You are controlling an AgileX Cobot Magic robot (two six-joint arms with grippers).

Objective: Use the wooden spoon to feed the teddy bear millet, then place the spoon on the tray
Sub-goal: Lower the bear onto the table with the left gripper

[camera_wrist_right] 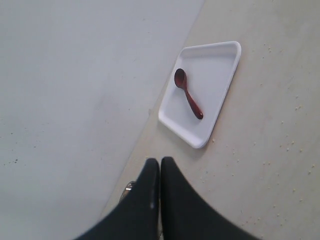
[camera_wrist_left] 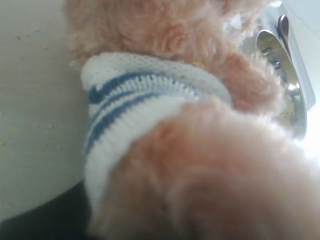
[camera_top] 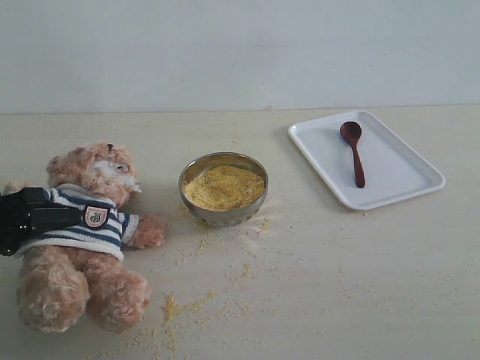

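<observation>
Fur and stripes fill the left side: the teddy bear lies on its back on the table, head toward the far wall. The left gripper reaches in from the edge and appears clamped across its striped chest. The left wrist view shows mostly plush and shirt pressed close, so the fingers themselves are hidden there.

Next in size, the tray sits well apart on the right. The metal bowl stands between bear and tray, heaped with millet. The wooden spoon lies inside the tray, its bowl end toward the far rim. The right gripper hovers over bare table short of the tray, fingers pressed together and holding nothing.

With the spoon on the tray, the job looks all but done, and the risk lies in letting go. One paw rests near the bowl, so a bear snagged on a finger and dragged could tip the bowl. It would add to the loose grains scattered in front. A low sweep by the right arm could clip the tray and send the spoon off.
</observation>
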